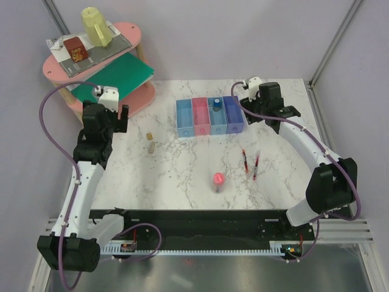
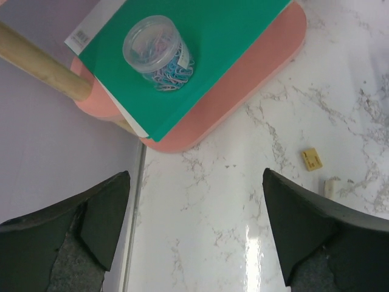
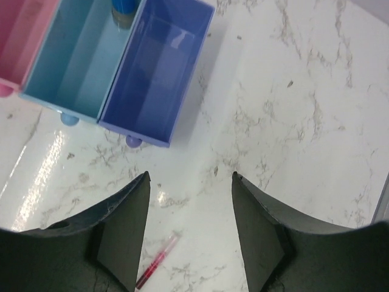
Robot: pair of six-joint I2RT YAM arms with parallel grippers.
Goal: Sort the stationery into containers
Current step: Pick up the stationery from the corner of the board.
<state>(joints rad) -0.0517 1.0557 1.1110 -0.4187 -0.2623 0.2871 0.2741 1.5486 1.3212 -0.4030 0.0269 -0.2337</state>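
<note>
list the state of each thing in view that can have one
left gripper, open, empty
right gripper, open, empty
purple bin, empty
blue-capped bottle, upright in the light blue bin beside the purple bin
pink-capped tube, upright on the table, unsorted
red pens, lying flat on the table, unsorted
tan blocks, lying on the table, unsorted
clear jar, upright on the green folder, holding paper clips
</note>
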